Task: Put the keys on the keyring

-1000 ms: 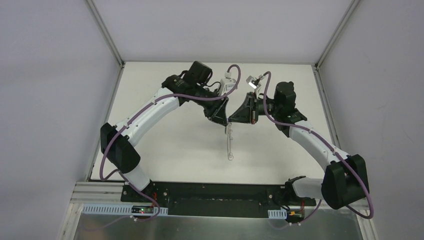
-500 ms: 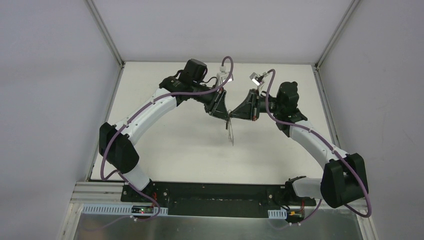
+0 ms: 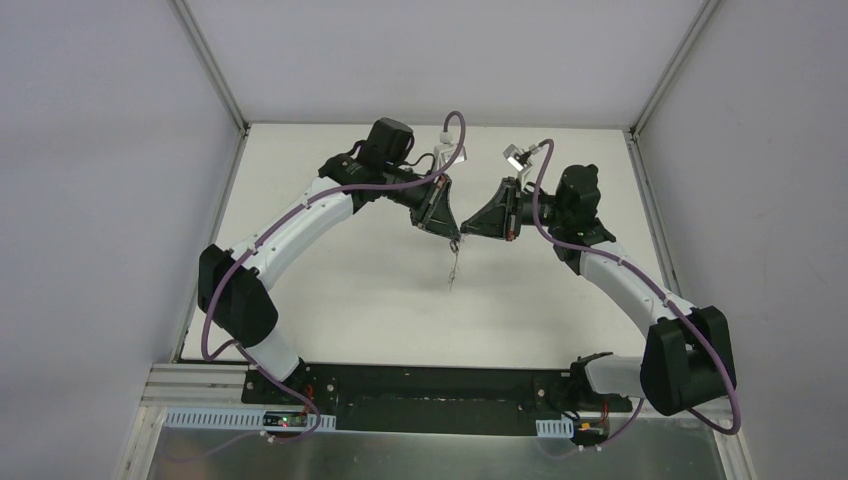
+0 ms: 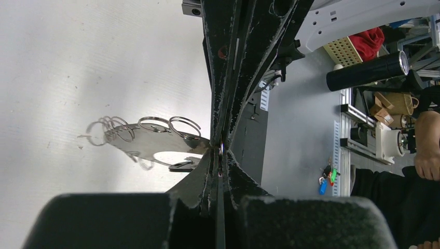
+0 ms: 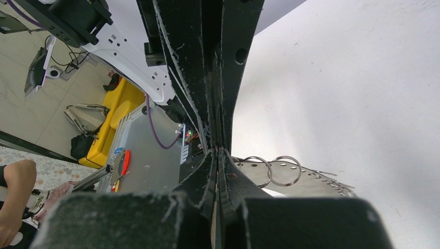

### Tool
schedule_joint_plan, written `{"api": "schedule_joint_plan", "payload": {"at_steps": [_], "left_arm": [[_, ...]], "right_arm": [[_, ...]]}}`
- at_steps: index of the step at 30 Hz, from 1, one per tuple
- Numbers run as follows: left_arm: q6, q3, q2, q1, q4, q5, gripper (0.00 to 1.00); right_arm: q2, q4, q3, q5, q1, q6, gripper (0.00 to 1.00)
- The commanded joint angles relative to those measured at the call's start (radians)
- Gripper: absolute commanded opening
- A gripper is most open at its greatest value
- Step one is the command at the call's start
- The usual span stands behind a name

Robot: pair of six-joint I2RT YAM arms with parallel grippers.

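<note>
Apparently unfinished — shows the keyring (image 3: 455,268) hanging mid-frame above the counter (image 3: 350,290), its top pinched between clenched left end effector (image 3: 452,233) and right end effector (image 3: 464,233), no key discernibly threaded.

worktop (image 3: 340,290): beneath both arms, whose bases sit at its near edge.
left pincer (image 3: 455,235): over the worktop's middle, reaching in from the left.
right pincer (image 3: 465,231): just right of the left pincer, the two tip to tip.
keyring (image 3: 453,268): hangs below the point where the tips meet, pinched there at its upper end.
</note>
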Motion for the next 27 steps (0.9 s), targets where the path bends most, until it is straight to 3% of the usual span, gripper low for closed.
{"api": "schedule_joint_plan", "payload": {"at_steps": [1, 9, 12, 14, 17, 27], "left_arm": [[0.028, -0.006, -0.066, 0.016, 0.027, 0.013, 0.00], [0.210, 0.072, -0.072, 0.012, -0.173, -0.111, 0.00], [0.291, 0.129, -0.051, -0.006, -0.287, -0.194, 0.00], [0.329, 0.175, -0.030, -0.024, -0.362, -0.244, 0.00], [0.340, 0.195, -0.015, -0.046, -0.398, -0.281, 0.00], [0.292, 0.258, 0.037, -0.086, -0.457, -0.259, 0.00]], "right_arm": [[0.000, 0.053, -0.005, -0.016, -0.012, 0.004, 0.00], [0.006, 0.018, -0.012, -0.016, -0.009, -0.058, 0.02], [0.004, -0.029, 0.004, -0.025, -0.005, -0.090, 0.11], [0.002, -0.070, 0.021, -0.027, -0.001, -0.122, 0.23], [-0.003, -0.095, 0.031, -0.028, 0.002, -0.135, 0.31], [-0.023, -0.151, 0.042, -0.016, 0.014, -0.182, 0.34]]}}
